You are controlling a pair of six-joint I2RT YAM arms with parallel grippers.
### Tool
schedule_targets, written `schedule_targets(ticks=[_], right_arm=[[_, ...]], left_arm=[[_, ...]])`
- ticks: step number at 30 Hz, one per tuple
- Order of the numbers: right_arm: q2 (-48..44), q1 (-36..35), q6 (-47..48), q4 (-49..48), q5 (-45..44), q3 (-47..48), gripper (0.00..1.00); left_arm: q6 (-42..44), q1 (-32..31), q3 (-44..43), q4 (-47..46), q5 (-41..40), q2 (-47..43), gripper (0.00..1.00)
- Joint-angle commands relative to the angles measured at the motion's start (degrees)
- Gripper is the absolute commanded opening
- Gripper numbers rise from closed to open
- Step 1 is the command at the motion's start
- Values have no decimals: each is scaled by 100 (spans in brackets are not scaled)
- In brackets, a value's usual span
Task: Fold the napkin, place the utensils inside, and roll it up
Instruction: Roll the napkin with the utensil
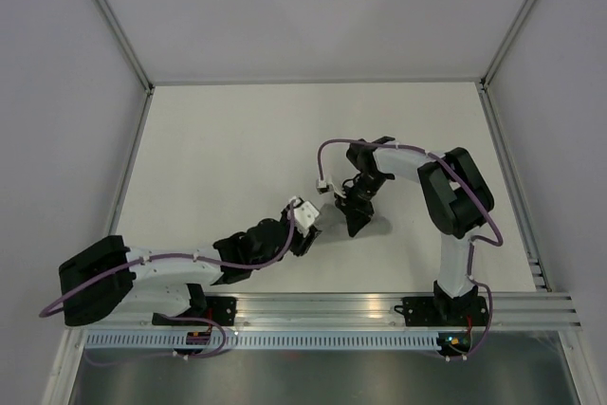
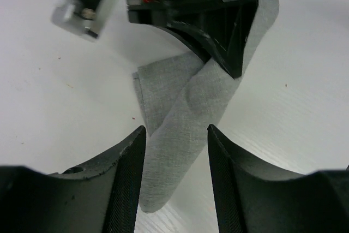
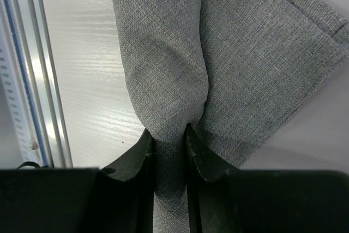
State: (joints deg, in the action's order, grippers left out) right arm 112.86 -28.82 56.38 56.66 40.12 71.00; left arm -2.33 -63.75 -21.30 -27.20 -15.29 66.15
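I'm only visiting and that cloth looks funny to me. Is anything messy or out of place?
The napkin is not flat: the right gripper pinches it into a bunched ridge, with a corner splaying beside it. The left gripper stands open above the table. No utensils show in any view.

White table (image 1: 237,139) under grey napkin (image 2: 180,118)

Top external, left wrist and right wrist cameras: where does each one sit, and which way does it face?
Top external: above and behind, looking down on the table; the left arm and the right arm show.
Left wrist: on the left arm, facing past the left gripper along the napkin to the right gripper.
Right wrist: on the right arm, looking down its own fingers, shut on the napkin.
Shared: both wrist views show the same napkin.
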Motion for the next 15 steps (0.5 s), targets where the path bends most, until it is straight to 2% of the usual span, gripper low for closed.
schedule_targets(ticks=[1,5,6,8,15], right_arm=[[869,-36,304,64,-514,-78,11],[1168,25,259,231,-453,211,12],[1238,43,268,318,-435,247,12],[1282,52,268,354,-435,300,12],[1379,96,277,433,-487,370,12]], left_arm=[[1021,-427,-313,-119,-606,494,54],[1760,-1059,-743,-171,-1027,1373,56],[1901,-1148,-805,-259,-1090,1722,61],[2288,-1324,-919,-408,-1221,2006,65],[2913,-1351,-990,-945,-1380,2727,72]])
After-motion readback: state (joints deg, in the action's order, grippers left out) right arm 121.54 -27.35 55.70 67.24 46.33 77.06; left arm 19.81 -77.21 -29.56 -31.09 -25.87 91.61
